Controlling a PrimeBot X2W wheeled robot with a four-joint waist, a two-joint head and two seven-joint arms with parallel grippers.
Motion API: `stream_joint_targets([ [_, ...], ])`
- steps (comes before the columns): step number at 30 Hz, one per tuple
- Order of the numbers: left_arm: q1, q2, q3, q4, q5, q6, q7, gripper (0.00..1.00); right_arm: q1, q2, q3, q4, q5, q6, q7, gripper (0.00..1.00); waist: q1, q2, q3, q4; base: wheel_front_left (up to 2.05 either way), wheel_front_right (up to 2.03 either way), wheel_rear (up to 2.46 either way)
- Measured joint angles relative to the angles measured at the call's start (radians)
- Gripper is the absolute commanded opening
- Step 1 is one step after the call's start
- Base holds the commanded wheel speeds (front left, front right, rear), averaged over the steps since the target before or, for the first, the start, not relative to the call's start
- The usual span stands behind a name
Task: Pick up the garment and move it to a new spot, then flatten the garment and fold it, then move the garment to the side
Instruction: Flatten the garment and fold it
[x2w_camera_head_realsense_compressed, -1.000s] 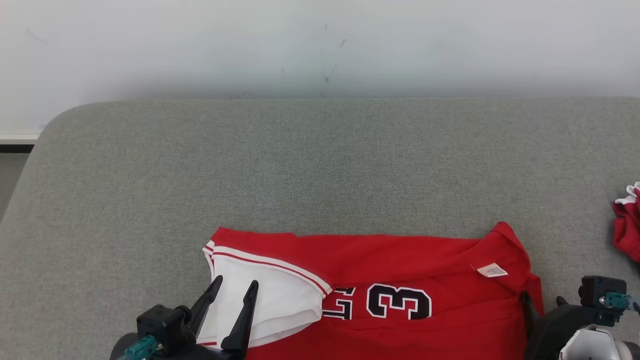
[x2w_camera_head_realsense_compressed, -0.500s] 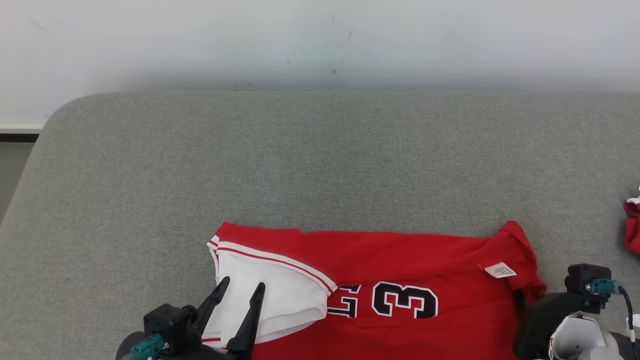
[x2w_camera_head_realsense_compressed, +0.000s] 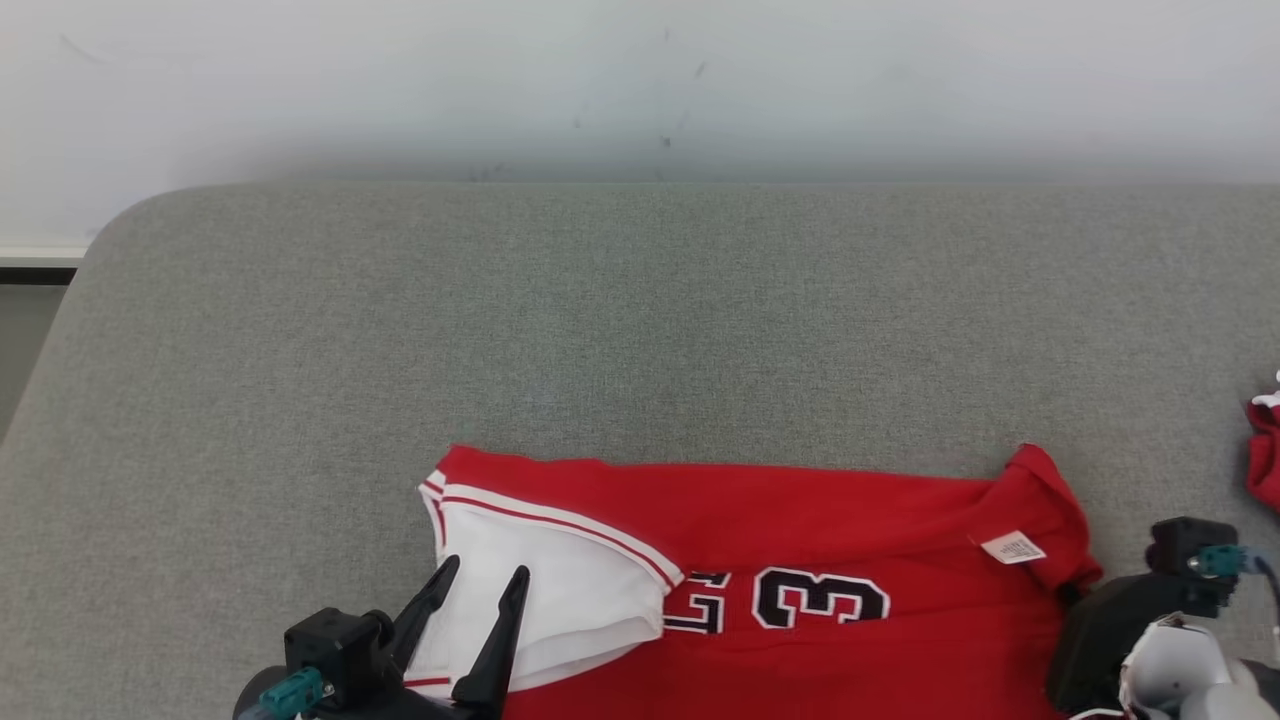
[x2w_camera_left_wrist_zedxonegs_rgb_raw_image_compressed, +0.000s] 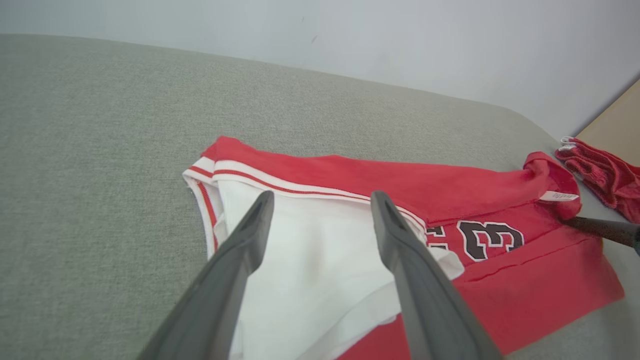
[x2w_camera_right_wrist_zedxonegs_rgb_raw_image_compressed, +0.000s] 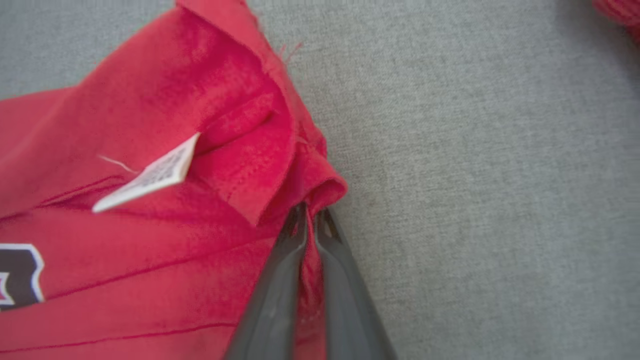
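Note:
The garment (x2w_camera_head_realsense_compressed: 800, 540) is a red jersey with a white panel and a black "3", lying folded at the near edge of the grey surface. My left gripper (x2w_camera_head_realsense_compressed: 485, 580) is open, its two fingers spread just above the white panel (x2w_camera_left_wrist_zedxonegs_rgb_raw_image_compressed: 310, 260); in the left wrist view the gripper (x2w_camera_left_wrist_zedxonegs_rgb_raw_image_compressed: 322, 200) holds nothing. In the right wrist view, my right gripper (x2w_camera_right_wrist_zedxonegs_rgb_raw_image_compressed: 310, 212) is shut on the garment (x2w_camera_right_wrist_zedxonegs_rgb_raw_image_compressed: 150, 100), pinching a bunched fold of its right edge just below the white label (x2w_camera_right_wrist_zedxonegs_rgb_raw_image_compressed: 150, 177). In the head view the right gripper's tips (x2w_camera_head_realsense_compressed: 1068, 597) are at that same right edge.
A second red cloth (x2w_camera_head_realsense_compressed: 1265, 450) lies at the far right, also seen as a crumpled red cloth (x2w_camera_left_wrist_zedxonegs_rgb_raw_image_compressed: 600, 172). The grey padded surface (x2w_camera_head_realsense_compressed: 640, 320) stretches back to a white wall, with a rounded corner at the left. A tan panel (x2w_camera_left_wrist_zedxonegs_rgb_raw_image_compressed: 620, 120) stands beyond the right end.
My right gripper has closed from open onto the garment's right edge, and the cloth there has bunched and shifted slightly right. The left gripper has stayed open in place. The head camera shifted a little.

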Motion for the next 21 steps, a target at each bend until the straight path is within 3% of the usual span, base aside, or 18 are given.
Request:
stream_joint_targets([
  [4, 0.000, 0.000, -0.002, 0.001, -0.008, 0.000, 0.001, 1.00, -0.004, -0.005, -0.064, -0.013, -0.002, 0.000, 0.008, 0.00, 0.0000, 0.0000, 0.000, -0.005, 0.00, 0.00, 0.00],
  [15, 0.000, -0.003, -0.010, 0.013, -0.009, 0.000, 0.004, 1.00, -0.032, -0.118, -0.264, -0.056, -0.062, -0.001, 0.030, 0.00, 0.0001, 0.0000, -0.004, -0.007, 0.00, 0.00, 0.00],
  [21, 0.006, -0.004, -0.011, 0.017, -0.014, 0.000, 0.004, 1.00, -0.001, -0.096, -0.225, -0.117, -0.081, -0.001, 0.070, 0.00, -0.0001, 0.0000, -0.020, -0.005, 0.00, 0.00, 0.00],
])
